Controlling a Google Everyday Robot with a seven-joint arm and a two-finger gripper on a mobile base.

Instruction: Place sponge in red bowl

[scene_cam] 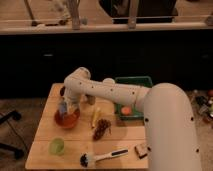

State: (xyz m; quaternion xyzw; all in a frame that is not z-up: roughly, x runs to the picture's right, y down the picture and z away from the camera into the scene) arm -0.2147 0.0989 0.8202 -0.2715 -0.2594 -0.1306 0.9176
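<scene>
Gripper (64,108) hanging over red bowl (67,120), jaws holding sponge (63,107); releasing only when centred above rim, low.

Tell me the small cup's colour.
Light green cup, camera view; gripper is over the red bowl.

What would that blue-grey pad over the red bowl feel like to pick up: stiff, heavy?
The sponge, at the gripper over the red bowl, looks small and thin, so probably light. Sponges usually squash, so likely soft and not fragile. Being flat, it shouldn't roll.
</scene>
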